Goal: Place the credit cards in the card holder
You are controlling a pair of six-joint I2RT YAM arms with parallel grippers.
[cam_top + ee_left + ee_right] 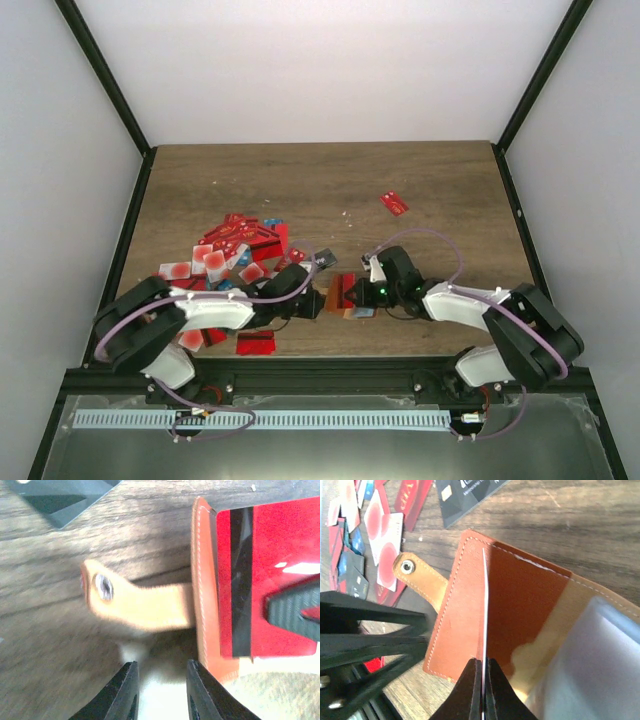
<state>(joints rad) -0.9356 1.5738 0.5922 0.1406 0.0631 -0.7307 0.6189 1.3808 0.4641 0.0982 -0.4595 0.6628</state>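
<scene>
The orange-brown card holder (455, 620) lies open on the wood between both arms, its snap strap (415, 572) pointing toward the left arm. My right gripper (483, 672) is shut on a red credit card (280, 570) with a black stripe, held on edge over the holder's orange panel. In the right wrist view that card shows only as a thin white line. My left gripper (160, 690) hovers beside the holder's edge (202, 580) and strap (130, 602), jaws apart with nothing between them. In the top view the holder (345, 297) sits between the left gripper (318, 300) and right gripper (353, 293).
Several loose cards, mostly red, lie in a pile (232, 250) at the left of the table. One red card (393, 203) lies alone at the back right, another (255, 343) near the front edge. A dark card (470, 492) lies beyond the holder.
</scene>
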